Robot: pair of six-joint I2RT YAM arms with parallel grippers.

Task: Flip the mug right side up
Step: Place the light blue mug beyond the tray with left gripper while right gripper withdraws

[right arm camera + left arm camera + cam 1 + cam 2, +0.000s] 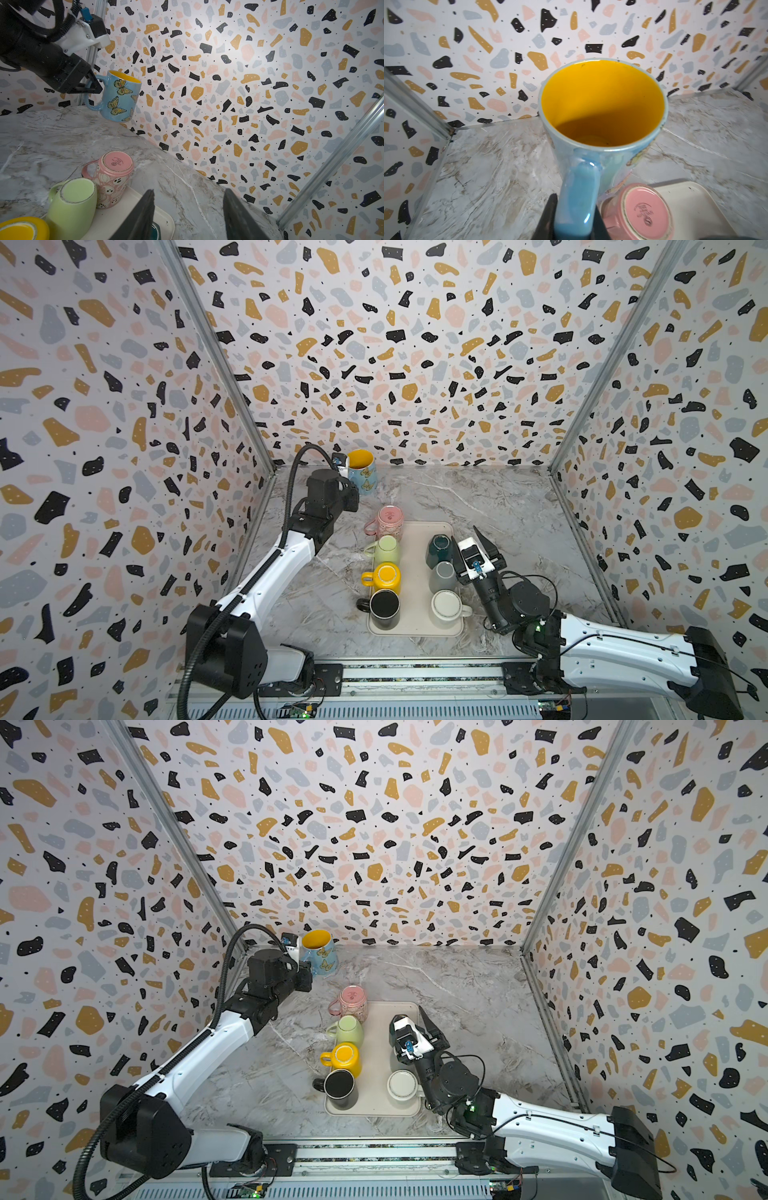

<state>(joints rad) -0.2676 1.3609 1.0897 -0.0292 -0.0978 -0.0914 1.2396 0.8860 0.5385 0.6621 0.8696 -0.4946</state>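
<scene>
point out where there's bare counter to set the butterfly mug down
Bare counter lies between the tray and the back wall, and from the tray to the right wall. The tray is crowded with mugs; only its middle strip is bare.

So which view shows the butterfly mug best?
The right wrist view: the whole butterfly mug, side on, handle in the left pincer. The left wrist view shows its yellow inside and handle; both top views show it small.

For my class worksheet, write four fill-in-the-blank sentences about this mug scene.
The left gripper holds the blue butterfly-painted ceramic mug by its ____.
That mug's inside is coloured ____.
The pink ghost-patterned mug stands with its base facing ____.
The right gripper has its jaws ____.
Missing words: handle; yellow; up; open.
</scene>
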